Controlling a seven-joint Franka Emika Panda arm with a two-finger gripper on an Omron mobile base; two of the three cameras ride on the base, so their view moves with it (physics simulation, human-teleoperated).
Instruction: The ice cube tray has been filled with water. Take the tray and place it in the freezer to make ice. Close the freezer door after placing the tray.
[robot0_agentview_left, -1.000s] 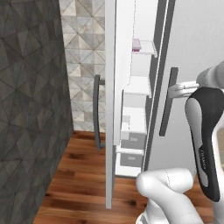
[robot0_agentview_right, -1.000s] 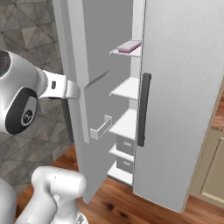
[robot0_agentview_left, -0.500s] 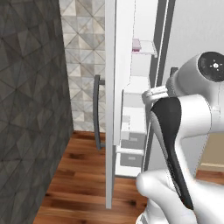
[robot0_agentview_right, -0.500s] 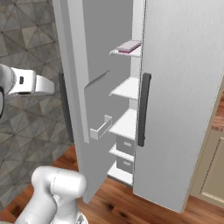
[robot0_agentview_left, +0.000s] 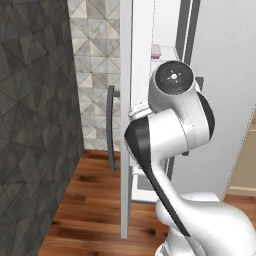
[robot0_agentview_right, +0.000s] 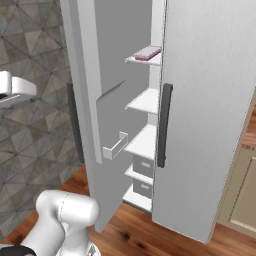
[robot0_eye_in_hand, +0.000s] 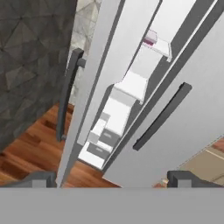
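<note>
The ice cube tray (robot0_agentview_right: 147, 52), pale with a pinkish grid, lies flat on the top white shelf inside the freezer (robot0_agentview_right: 145, 102); it also shows as the tray (robot0_eye_in_hand: 151, 37) and the tray (robot0_agentview_left: 155, 50). The freezer door (robot0_agentview_right: 95, 100) stands open, with its dark bar handle (robot0_eye_in_hand: 68, 96) on the outer face and a white bin (robot0_agentview_right: 116, 146) inside. My gripper (robot0_eye_in_hand: 109, 180) is open and holds nothing. It hangs back from the cabinet, facing the gap between the door's edge (robot0_eye_in_hand: 100, 65) and the shelves. One fingertip (robot0_eye_in_hand: 37, 178) sits low on the left, the other low on the right.
The plain neighbouring door (robot0_agentview_right: 210, 110) is shut, with its dark handle (robot0_agentview_right: 164, 125). A dark patterned wall (robot0_agentview_left: 35, 125) stands close on the left. Wooden floor (robot0_agentview_left: 95, 200) lies below. My arm's wrist and forearm cover much of the freezer opening in the left base view.
The arm has swung back and to the left, away from the shelves. Its wrist and forearm now block part of the left base view. The tray stays on the top shelf and the door stays open.
</note>
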